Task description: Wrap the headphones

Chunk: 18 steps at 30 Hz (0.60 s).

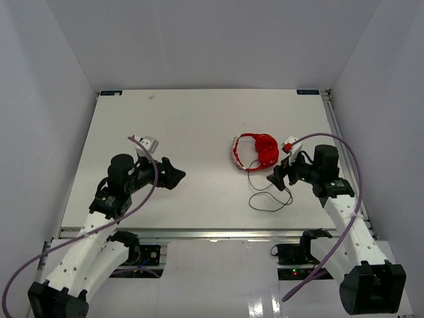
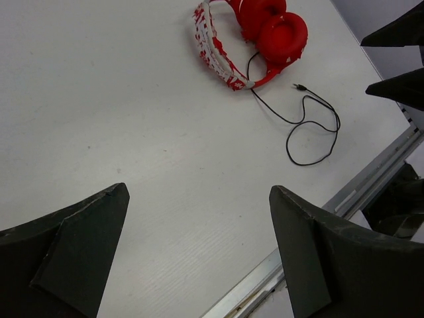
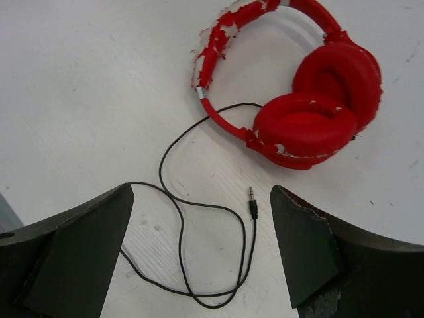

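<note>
The headphones lie on the worktop just right of its centre, with the black cable looped loosely toward the near edge. The left fingers and right fingers are spread apart and grip nothing; the right fingers hang over the cable.

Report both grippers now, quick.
Left gripper: open, holding nothing.
Right gripper: open, holding nothing; the headphones lie free just ahead of it.
</note>
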Tool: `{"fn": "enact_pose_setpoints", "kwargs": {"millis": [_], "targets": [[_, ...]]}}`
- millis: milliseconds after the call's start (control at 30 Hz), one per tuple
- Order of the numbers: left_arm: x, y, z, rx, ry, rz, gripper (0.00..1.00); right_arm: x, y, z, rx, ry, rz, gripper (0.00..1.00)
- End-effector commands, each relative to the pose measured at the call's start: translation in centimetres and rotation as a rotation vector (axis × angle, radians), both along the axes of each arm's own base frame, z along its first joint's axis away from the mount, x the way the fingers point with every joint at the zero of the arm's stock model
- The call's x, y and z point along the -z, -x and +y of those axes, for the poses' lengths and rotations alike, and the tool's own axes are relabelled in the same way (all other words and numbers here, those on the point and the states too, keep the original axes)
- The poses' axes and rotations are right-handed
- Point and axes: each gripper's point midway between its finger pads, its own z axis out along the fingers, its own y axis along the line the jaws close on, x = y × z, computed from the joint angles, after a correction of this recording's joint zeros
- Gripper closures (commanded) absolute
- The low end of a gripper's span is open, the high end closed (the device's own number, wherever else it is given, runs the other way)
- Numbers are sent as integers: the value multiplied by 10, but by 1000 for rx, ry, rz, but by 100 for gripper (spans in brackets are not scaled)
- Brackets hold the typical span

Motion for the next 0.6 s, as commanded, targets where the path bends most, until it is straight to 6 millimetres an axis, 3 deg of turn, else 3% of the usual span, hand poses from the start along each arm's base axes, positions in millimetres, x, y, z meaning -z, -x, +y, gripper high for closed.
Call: {"fn": "enact_pose_setpoints", "kwargs": {"millis": [0, 33, 100, 133, 167, 200, 233, 300, 367, 433, 467, 500, 567], "targets": [[18, -21, -29, 17, 88, 205, 2, -3, 7, 4, -132, -87, -19, 9], [8, -26, -41, 31, 90, 208, 2, -2, 5, 1, -120, -100, -6, 7], [15, -57, -64, -37, 19, 253, 2, 0, -1, -12, -81, -128, 16, 4], [5, -72, -81, -57, -8, 239, 2, 2, -1, -14, -74, -147, 34, 3], [32, -72, -89, -66, -65, 302, 4, 1, -3, -17, -63, -148, 35, 2], [20, -91, -109, -76, -66, 308, 10, 1, -3, -19, -52, -152, 35, 2], [22, -102, -122, -87, -76, 332, 14, 0, -3, -21, -45, -154, 35, 2], [61, -117, -139, -130, -148, 421, 17, -1, -3, -23, -36, -151, 26, 2], [57, -135, -165, -150, -167, 422, 21, -2, -3, -25, -26, -151, 21, 2], [83, -149, -175, -202, -224, 451, 23, -4, -4, -27, -16, -152, 18, 2], [78, -155, -187, -205, -237, 444, 23, -4, -4, -28, -12, -152, 17, 2], [90, -158, -188, -223, -265, 452, 23, -4, -5, -28, -9, -153, 18, 2], [90, -164, -202, -243, -302, 443, 23, -4, -5, -29, -4, -151, 18, 2]]}}
